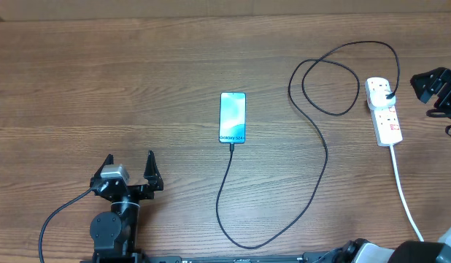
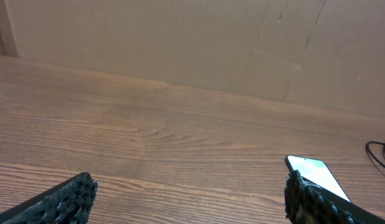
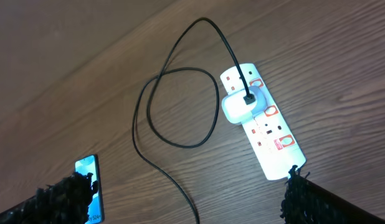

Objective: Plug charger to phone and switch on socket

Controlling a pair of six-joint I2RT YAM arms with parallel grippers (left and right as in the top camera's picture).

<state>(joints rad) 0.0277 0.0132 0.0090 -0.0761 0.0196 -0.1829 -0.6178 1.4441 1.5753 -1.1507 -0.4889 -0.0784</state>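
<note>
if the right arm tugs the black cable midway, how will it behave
Likely floppy: the cable lies in loose loops, so it should bend, not slide whole. Both ends look plugged in, so a tug may drag the slim phone.

The phone (image 1: 233, 117) has small dark words at its near end that look like "Galaxy S24". The red marks on the power strip (image 1: 384, 111) are too small to read.
</note>
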